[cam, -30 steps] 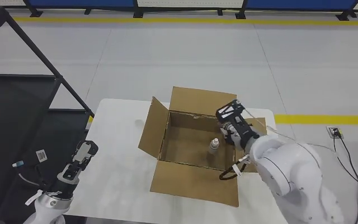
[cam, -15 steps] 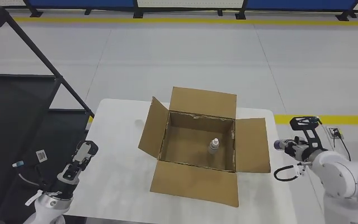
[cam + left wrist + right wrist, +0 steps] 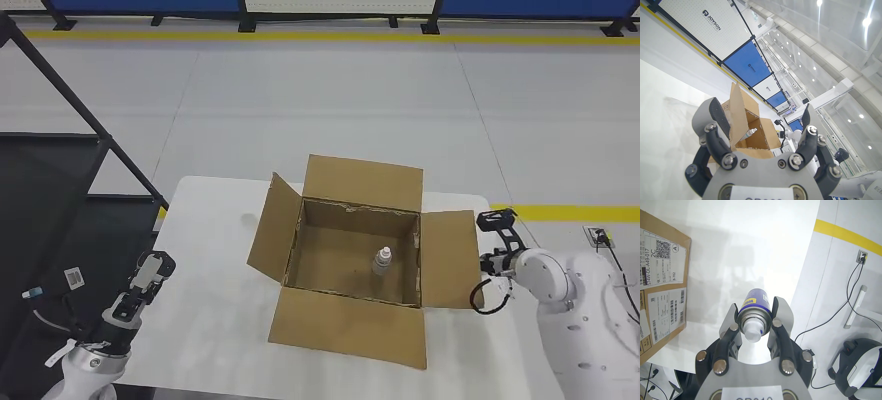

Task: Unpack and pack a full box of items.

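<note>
An open cardboard box (image 3: 350, 262) stands in the middle of the white table (image 3: 215, 300), and a small white bottle (image 3: 382, 261) stands upright inside it. My right gripper (image 3: 755, 308) is shut on a blue spray can (image 3: 755, 308), held upright over the table just past the box's right flap (image 3: 662, 291). In the top view that right gripper (image 3: 492, 262) sits at the table's right edge. My left gripper (image 3: 761, 117) is open with nothing between its fingers, at the table's front left corner (image 3: 150, 272). The box (image 3: 751, 128) and the bottle (image 3: 750, 132) lie beyond it.
The box's right side wall carries several shipping labels (image 3: 660, 262). A black frame (image 3: 70, 100) and dark netting stand left of the table. On the floor to the right are a yellow line (image 3: 565, 212), a wall socket with cable (image 3: 861, 256) and a black-and-white base (image 3: 857, 366).
The right arm left the box's inside, swung out beyond the table's right edge, then came back in beside the right flap. The left arm has not moved.
</note>
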